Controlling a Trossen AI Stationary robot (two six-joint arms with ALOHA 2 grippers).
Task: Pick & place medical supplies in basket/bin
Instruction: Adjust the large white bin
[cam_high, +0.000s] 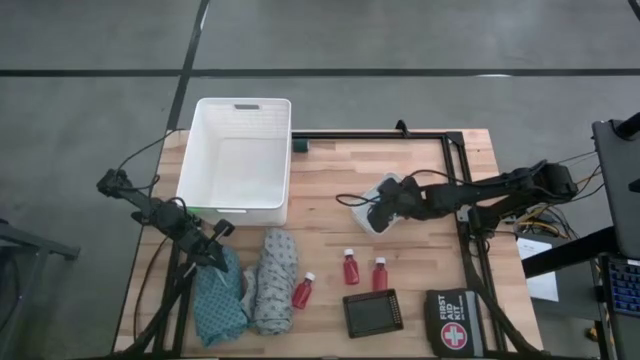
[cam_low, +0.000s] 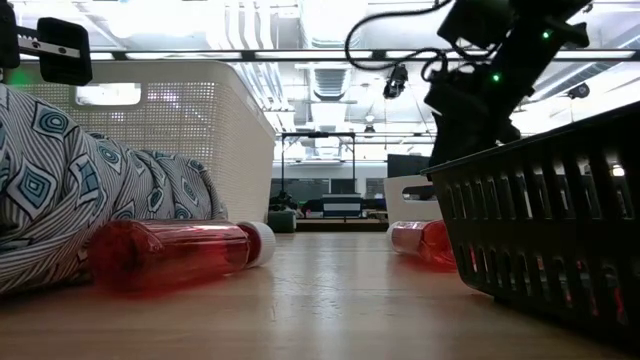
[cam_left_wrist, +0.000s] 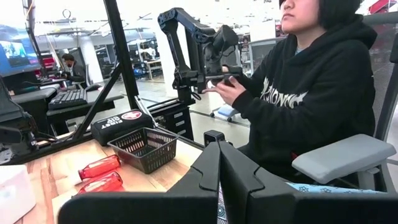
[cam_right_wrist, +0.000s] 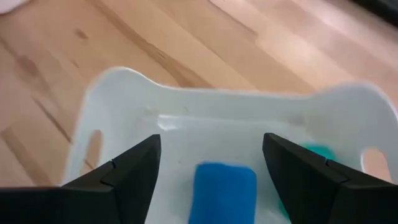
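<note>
right gripper (cam_right_wrist: 208, 171) open over blue piece (cam_right_wrist: 225, 190) in small tray (cam_right_wrist: 124, 93).

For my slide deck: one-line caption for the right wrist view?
Open right end effector poised over a blue piece in the small white tray.

Free room and obstacles. My right gripper (cam_right_wrist: 208, 165) hangs over the small white tray (cam_right_wrist: 124, 87), fingers apart with the blue piece (cam_right_wrist: 224, 190) between them. Bare wood lies between tray and white basket (cam_high: 237, 157), an open lane. Three red bottles (cam_high: 351, 267) and the black mesh basket (cam_high: 372, 313) crowd the near edge. My left gripper (cam_high: 215, 236), shut, hangs above the folded cloths (cam_high: 250, 285), which block the near-left corner.
</note>
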